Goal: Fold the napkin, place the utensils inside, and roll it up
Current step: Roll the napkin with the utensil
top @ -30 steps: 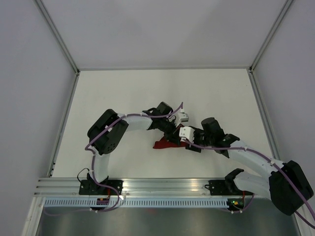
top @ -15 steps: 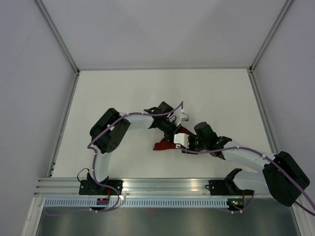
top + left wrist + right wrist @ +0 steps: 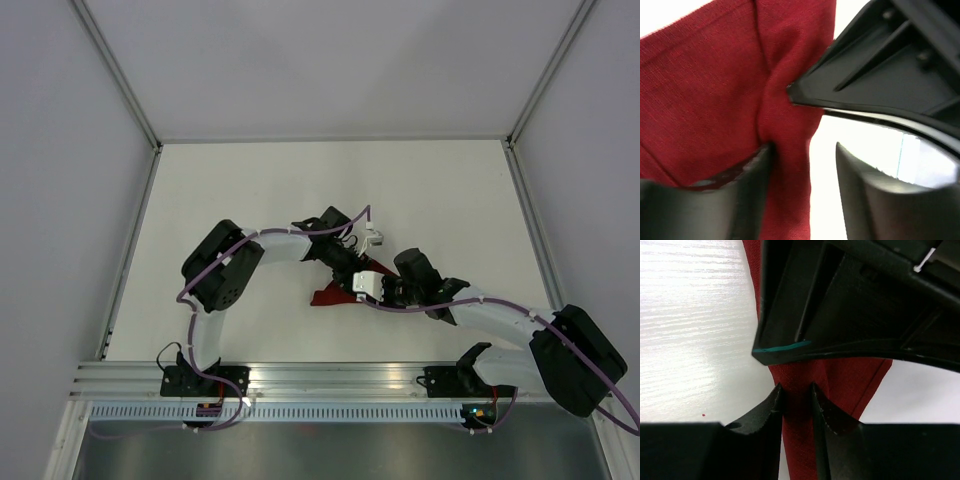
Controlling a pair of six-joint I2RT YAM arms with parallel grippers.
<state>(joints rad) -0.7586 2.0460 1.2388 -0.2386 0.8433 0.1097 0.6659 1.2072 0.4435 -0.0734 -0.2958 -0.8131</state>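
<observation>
The dark red napkin (image 3: 326, 294) lies bunched on the table at centre, mostly covered by both grippers. In the left wrist view the napkin (image 3: 705, 75) fills the left side. My left gripper (image 3: 804, 147) is open, with a fold's edge lying loose in the gap beside white table. My right gripper (image 3: 796, 387) is shut on a raised fold of the napkin (image 3: 850, 380), both toothed fingers pressing it. From above, the left gripper (image 3: 348, 270) and right gripper (image 3: 358, 292) meet tip to tip over the cloth. The utensils are out of view.
The white table (image 3: 250, 190) is bordered by grey walls on three sides and an aluminium rail (image 3: 330, 378) at the near edge. The right gripper's black body (image 3: 890, 65) crowds the left wrist view. The left gripper's body (image 3: 855, 315) hangs just above the right fingers.
The left gripper has opened and let go of the napkin. The right gripper has moved down to the cloth and closed from wide open onto a fold.
</observation>
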